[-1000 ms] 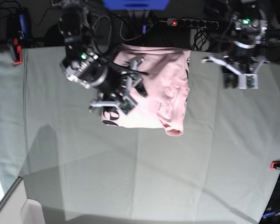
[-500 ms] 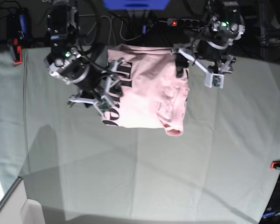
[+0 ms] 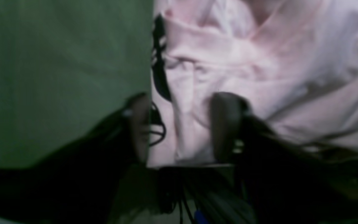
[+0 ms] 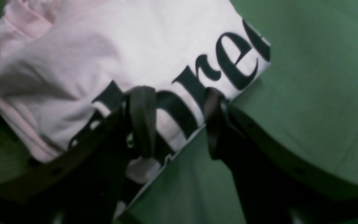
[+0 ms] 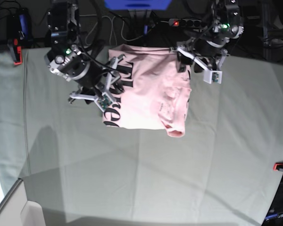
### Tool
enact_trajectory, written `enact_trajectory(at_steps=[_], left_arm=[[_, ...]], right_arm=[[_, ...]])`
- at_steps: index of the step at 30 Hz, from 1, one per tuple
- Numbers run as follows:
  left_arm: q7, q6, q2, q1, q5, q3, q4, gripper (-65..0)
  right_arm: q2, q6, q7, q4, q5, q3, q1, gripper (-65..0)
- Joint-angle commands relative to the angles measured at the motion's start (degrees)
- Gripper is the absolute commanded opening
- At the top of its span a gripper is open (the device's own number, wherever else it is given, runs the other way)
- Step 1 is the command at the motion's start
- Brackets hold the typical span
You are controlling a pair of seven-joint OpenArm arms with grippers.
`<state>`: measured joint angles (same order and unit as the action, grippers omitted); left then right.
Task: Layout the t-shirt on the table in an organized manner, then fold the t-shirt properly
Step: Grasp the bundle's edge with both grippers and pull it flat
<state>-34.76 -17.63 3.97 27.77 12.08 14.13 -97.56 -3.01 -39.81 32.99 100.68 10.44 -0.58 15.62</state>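
Lying folded on the tabletop (image 5: 146,169) toward 12 o'clock, the t-shirt (image 5: 151,94) made a rough pink rectangle w/ black serif lettering running down its 9 o'clock edge and a rumpled sleeve or collar bump at its 5 o'clock corner. No containers in any view.

Left tool (image 5: 194,60) sat at the shirt's 1 o'clock corner in the base view. In the left wrist view its two dark fingers (image 3: 225,124) stood apart, one over the green cloth just beside the shirt's edge, the other over pink fabric, w/ the shirt edge betw. them. Jaws looked parted, not pinched; whether they touched the cloth I couldn't tell, pic too blurred.

Right tool (image 5: 112,77) was at the shirt's 9 o'clock edge, over the lettering. Right wrist view showed its fingers (image 4: 141,118) spread, one over the black letters, the other at the fabric's border where it met the tabletop. Gap betw. them clear, so open and straddling the edge; no fabric seen lifted.

Red-orange clamp (image 5: 17,54) at the tabletop's 10 o'clock corner, another (image 5: 282,165) at 3 o'clock. Power strip (image 5: 193,22) w/ red light past the 12 o'clock edge.
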Motion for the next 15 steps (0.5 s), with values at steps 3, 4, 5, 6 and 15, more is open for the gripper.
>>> enact_trajectory(at_steps=[3,4,5,6,15], left_arm=[[0.96,-0.26,0.03,0.14,0.45,-0.11,-0.86,-40.3],[0.96,-0.26,0.03,0.14,0.36,-0.11,-0.86,-40.3],[0.96,-0.26,0.03,0.14,0.19,-0.11,-0.86,-40.4],[0.96,-0.26,0.03,0.14,0.10,-0.11,-0.86,-40.5],[0.52,-0.26,0.03,0.05,0.10,-0.11,-0.77,-63.4]], right_arm=[[-0.20,-0.19,-1.21,1.16,-0.90,-0.08,0.08,-41.7],[-0.20,-0.19,-1.21,1.16,-0.90,-0.08,0.08,-41.7],[-0.20,-0.19,-1.21,1.16,-0.90,-0.08,0.08,-41.7],[-0.20,-0.19,-1.21,1.16,-0.90,-0.08,0.08,-41.7],[-0.20,-0.19,-0.77,1.16,-0.90,-0.08,0.08,-41.7]])
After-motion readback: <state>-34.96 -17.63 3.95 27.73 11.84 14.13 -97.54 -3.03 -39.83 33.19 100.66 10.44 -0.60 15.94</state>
